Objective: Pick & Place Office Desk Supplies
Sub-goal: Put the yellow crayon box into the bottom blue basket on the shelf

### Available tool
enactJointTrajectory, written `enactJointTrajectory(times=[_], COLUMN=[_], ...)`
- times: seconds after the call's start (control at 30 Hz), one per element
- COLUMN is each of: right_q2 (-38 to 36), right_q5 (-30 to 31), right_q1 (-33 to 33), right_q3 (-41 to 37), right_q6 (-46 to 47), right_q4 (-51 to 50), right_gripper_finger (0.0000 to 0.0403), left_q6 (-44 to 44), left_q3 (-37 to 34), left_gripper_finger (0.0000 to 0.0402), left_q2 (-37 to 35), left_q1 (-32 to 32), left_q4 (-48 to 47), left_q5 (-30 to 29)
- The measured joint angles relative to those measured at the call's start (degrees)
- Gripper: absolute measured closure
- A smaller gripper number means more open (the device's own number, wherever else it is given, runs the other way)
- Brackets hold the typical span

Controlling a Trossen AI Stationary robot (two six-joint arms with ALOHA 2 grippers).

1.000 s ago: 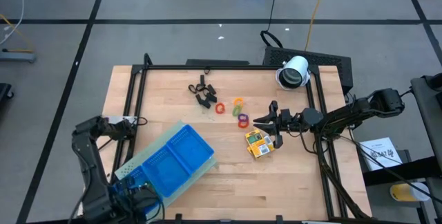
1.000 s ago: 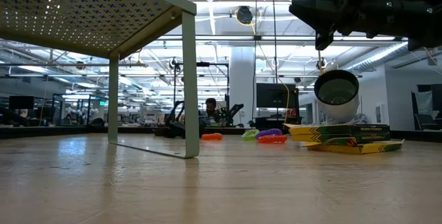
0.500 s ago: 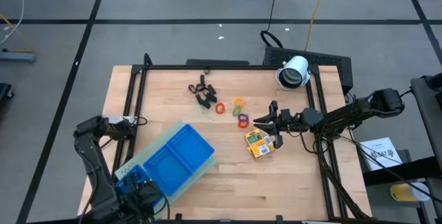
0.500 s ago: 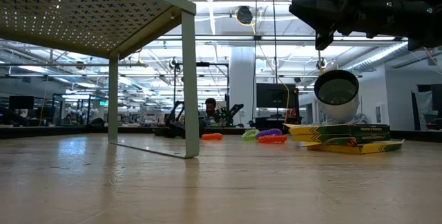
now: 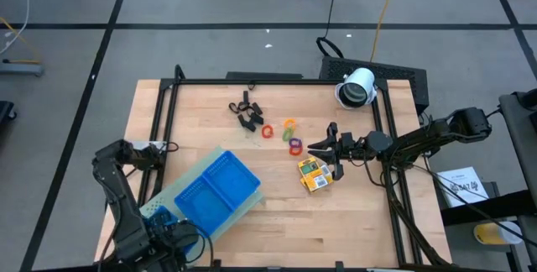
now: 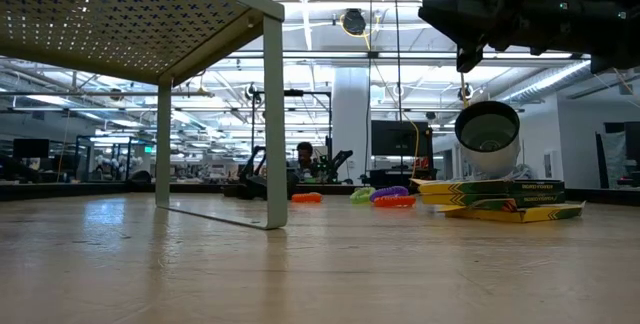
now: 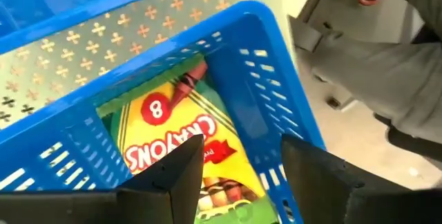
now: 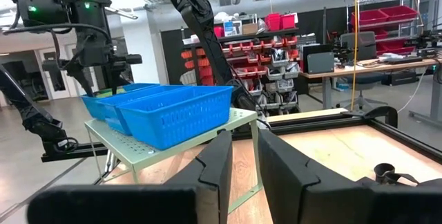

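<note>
Right gripper (image 5: 329, 150) – fingers a narrow gap apart, empty – hovers just beyond the two yellow packs (image 5: 313, 174), which lie well right of the blue tray (image 5: 220, 190), so it is farther back than the left gripper (image 7: 238, 158) – released over a crayon pack (image 7: 173, 131) in the tray.

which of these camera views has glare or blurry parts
Low view: bright ceiling lights wash out the top, and the tabletop nearest the lens is soft. Left wrist view: the crayon box in the blue tray is slightly blurred. High view: evenly lit.
</note>
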Motion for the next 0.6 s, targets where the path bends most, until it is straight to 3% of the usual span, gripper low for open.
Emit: enactJointTrajectory(times=[0.23, 0.37, 0.6], right_q2=[0.0, 0.0, 0.0], right_q5=[0.0, 0.0, 0.0], right_q1=[0.0, 0.0, 0.0], right_q3=[0.0, 0.0, 0.0], right_q6=[0.0, 0.0, 0.0], right_q4=[-0.4, -0.4, -0.4], right_gripper_finger=[0.0344, 0.0344, 0.0344], left_q6=[-5.2, -9.5, -7.6], left_q3=[0.1, 0.1, -0.7], left_gripper_finger=[0.0202, 0.0202, 0.0202], left_q2=[0.0, 0.0, 0.0], left_q1=[-0.1, -0.6, -1.0], left_q4=[0.0, 0.0, -0.2], left_q5=[9.8, 9.8, 5.8])
